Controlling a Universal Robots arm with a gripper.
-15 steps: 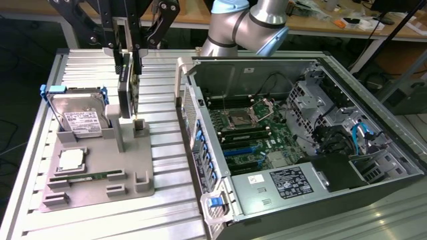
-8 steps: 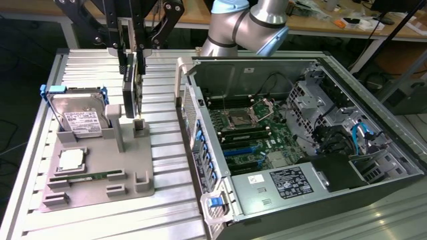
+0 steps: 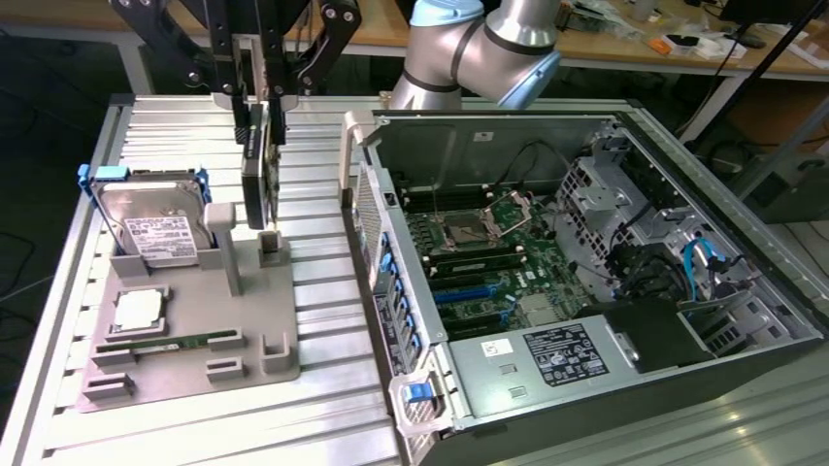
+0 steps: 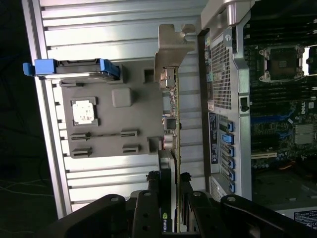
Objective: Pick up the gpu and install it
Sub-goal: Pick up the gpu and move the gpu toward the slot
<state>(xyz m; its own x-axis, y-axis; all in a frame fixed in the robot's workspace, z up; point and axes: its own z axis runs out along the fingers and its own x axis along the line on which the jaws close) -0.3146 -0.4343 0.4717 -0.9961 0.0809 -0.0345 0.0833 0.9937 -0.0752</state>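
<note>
Gpu (image 3: 259, 170) gripped at its top edge by narrowed gripper (image 3: 266, 105), upper left of exterior view, hanging edge-on with long axis level over gray holder (image 3: 194, 325), open case (image 3: 506, 146) lying toward the exterior view's right.

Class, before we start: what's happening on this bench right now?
The robot arm's gripper is shut on the gpu, holding it on edge over the grey parts tray. The open computer case stands beside the tray, on the exterior view's right, motherboard exposed; the card is not in it yet. A hard drive stands in the tray.
</note>
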